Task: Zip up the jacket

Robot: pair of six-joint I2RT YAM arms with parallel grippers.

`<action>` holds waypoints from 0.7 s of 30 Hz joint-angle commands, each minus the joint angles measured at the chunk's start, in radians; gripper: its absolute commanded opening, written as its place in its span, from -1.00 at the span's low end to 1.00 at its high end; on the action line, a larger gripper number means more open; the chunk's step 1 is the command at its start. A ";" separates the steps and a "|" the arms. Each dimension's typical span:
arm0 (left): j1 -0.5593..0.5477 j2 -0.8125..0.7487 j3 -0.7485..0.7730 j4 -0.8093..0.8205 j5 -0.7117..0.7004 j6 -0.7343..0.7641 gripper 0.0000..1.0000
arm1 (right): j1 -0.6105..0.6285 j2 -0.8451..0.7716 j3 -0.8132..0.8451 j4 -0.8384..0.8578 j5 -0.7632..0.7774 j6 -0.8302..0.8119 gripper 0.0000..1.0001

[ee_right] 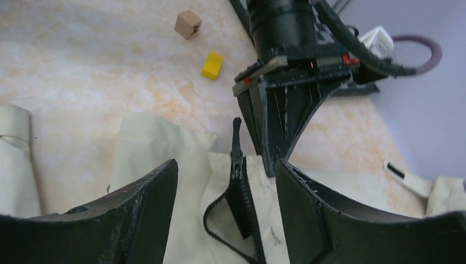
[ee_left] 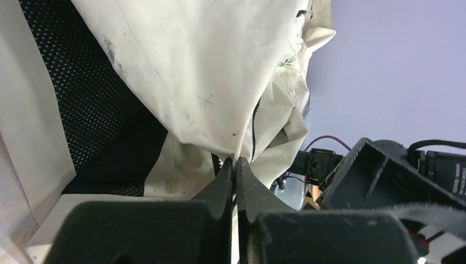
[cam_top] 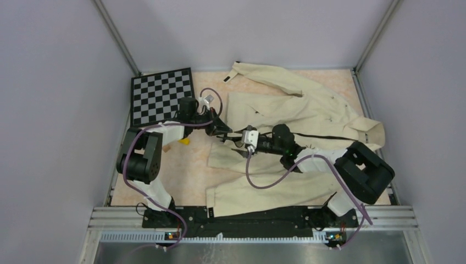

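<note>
The cream jacket (cam_top: 308, 113) lies spread across the table, its dark zipper line running toward the right. My left gripper (cam_top: 224, 133) is shut on the jacket's bottom hem beside the zipper end; in the left wrist view its jaws (ee_left: 235, 165) pinch cream cloth (ee_left: 198, 71). My right gripper (cam_top: 240, 147) is open just in front of it. In the right wrist view its fingers (ee_right: 148, 198) straddle the dark zipper slider and pull tab (ee_right: 237, 148), with the zipper teeth (ee_right: 247, 214) splitting apart below it. The left gripper's fingertips (ee_right: 277, 126) touch the cloth right of the slider.
A checkerboard (cam_top: 162, 94) lies at the back left. A yellow block (ee_right: 211, 65) and a tan block (ee_right: 188, 23) sit on the table left of the jacket; the yellow block also shows in the top view (cam_top: 186, 141). Grey walls enclose the table.
</note>
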 commanded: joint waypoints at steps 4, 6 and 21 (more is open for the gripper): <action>0.008 0.009 0.021 -0.024 0.021 -0.071 -1.00 | 0.087 0.118 0.115 0.126 -0.001 -0.254 0.20; 0.009 0.010 0.009 -0.009 0.028 -0.101 -1.00 | 0.108 0.143 0.125 0.143 0.043 -0.268 0.11; 0.022 -0.017 -0.029 0.007 0.008 -0.187 -1.00 | 0.179 0.217 0.200 0.000 0.348 -0.358 -0.33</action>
